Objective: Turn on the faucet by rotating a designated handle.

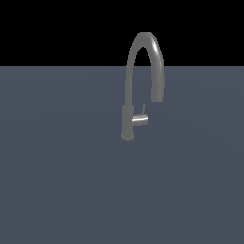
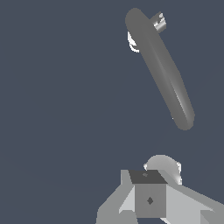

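The grey gooseneck faucet (image 1: pixel 127 121) stands upright on the flat grey floor, its spout arching toward the exterior view's right. The shiny silver handle (image 1: pixel 140 120) juts from the base column toward the exterior view's right, with its thin pin lever pointing up. The arm does not show in the exterior view. In the wrist view I look down on the faucet (image 2: pixel 162 65) from above, with the handle (image 2: pixel 159 22) poking out beside the spout. Pale blocky parts of my gripper (image 2: pixel 150 197) show at the picture's edge, well apart from the faucet. Whether the jaws are open is not clear.
The flat dark grey floor (image 1: pixel 62 181) spreads all around the faucet. A black background lies beyond its far edge. A rounded white robot part (image 2: pixel 162 168) shows beside the gripper in the wrist view.
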Controlling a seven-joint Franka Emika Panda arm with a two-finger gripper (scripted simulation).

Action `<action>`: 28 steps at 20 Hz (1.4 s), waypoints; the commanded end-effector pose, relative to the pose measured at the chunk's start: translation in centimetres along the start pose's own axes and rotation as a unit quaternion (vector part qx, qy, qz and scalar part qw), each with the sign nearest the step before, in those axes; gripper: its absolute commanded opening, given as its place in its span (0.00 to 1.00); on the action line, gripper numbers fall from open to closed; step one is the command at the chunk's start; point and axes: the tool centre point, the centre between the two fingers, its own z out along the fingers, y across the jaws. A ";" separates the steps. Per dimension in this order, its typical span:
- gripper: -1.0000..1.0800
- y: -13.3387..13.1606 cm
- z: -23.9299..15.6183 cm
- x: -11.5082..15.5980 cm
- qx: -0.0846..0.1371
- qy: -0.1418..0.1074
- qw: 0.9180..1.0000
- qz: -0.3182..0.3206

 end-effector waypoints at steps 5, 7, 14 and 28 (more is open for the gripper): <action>0.00 0.1 0.3 3.9 0.037 -0.046 0.998 0.037; 0.00 0.2 0.5 5.1 0.048 -0.061 0.996 0.049; 0.00 0.7 1.3 9.2 0.088 -0.111 0.986 0.089; 0.00 2.4 4.5 17.1 0.170 -0.213 0.947 0.169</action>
